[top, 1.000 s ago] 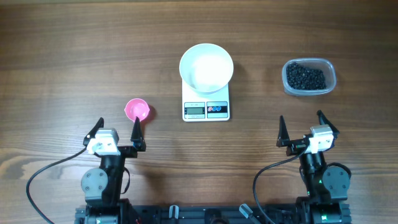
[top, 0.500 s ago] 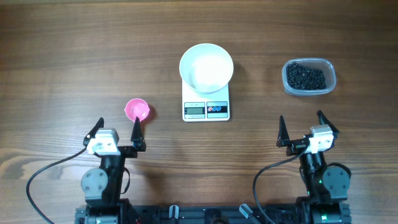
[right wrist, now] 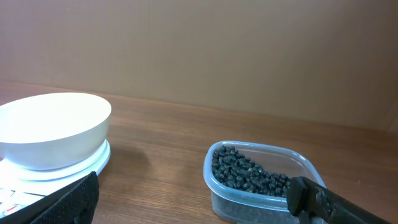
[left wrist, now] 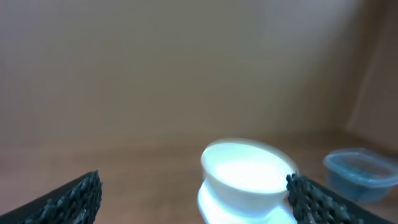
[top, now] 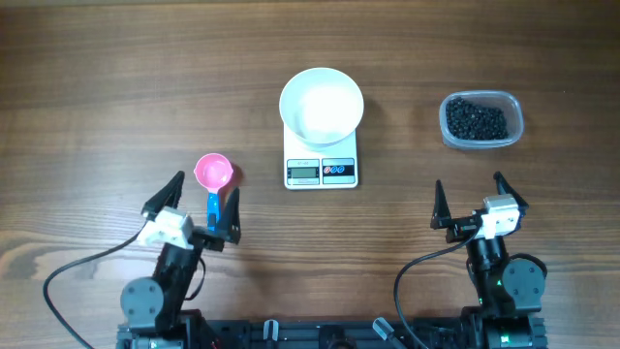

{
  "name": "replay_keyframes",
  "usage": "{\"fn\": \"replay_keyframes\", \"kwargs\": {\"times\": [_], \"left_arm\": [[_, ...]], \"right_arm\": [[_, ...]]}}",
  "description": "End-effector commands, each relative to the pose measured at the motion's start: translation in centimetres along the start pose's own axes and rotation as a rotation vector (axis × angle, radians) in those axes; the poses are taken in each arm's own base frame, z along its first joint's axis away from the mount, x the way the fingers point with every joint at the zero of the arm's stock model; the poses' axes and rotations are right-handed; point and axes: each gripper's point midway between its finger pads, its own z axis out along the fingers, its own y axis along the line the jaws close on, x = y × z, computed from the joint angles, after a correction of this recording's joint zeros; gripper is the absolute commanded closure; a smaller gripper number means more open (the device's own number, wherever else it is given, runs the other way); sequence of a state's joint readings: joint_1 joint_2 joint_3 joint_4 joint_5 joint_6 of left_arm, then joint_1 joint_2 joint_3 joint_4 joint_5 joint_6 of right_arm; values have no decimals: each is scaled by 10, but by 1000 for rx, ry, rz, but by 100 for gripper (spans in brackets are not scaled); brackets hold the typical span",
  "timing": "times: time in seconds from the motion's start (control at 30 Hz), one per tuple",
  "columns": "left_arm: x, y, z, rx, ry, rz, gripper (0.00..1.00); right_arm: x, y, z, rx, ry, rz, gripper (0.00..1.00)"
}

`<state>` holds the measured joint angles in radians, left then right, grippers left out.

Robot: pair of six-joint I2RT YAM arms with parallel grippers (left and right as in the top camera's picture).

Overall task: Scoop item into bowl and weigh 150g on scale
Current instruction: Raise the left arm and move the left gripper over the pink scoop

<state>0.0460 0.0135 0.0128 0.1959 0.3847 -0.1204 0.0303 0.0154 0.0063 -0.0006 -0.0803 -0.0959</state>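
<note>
Swung to the right and turned a little toward the scale since a second ago, the left pincer [top: 207, 183] now stands just short of the pink scoop [top: 214, 172], and the scoop's blue handle [top: 212, 206] has come into sight between its two fingers. That handle points back toward the robot, so the scoop's long axis runs near to far. The left pincer is spread fully wide and holds nothing. Whether a finger touches the handle cannot be told from overhead.

The right pincer [top: 467, 179] has not moved. It is spread just as wide, holds nothing, and points toward the far edge of the tabletop [top: 97, 78].

The white kitchen scale [top: 321, 172] lies mid-tabletop with its long axis also near to far and its display and buttons on the edge facing the robot. The white bowl [top: 322, 105] sits on its far end, and nothing shows inside it.

The black beans [top: 476, 120] all lie in the clear plastic tub [top: 515, 102], well to the right of the scale and beyond the right pincer. Its longer side runs left to right.

The left wrist view is blurred and shows only the bowl on the scale between the fingers and the tub beyond the right one.
</note>
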Motion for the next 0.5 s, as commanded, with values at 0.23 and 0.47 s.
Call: {"fn": "replay_keyframes", "kwargs": {"times": [0.23, 0.47], "left_arm": [[-137, -50, -23, 137, -184, -62, 0], [-195, -77, -22, 202, -39, -111, 0]], "right_arm": [[-2, -1, -1, 9, -11, -9, 0], [-2, -1, -1, 9, -12, -9, 0]]}}
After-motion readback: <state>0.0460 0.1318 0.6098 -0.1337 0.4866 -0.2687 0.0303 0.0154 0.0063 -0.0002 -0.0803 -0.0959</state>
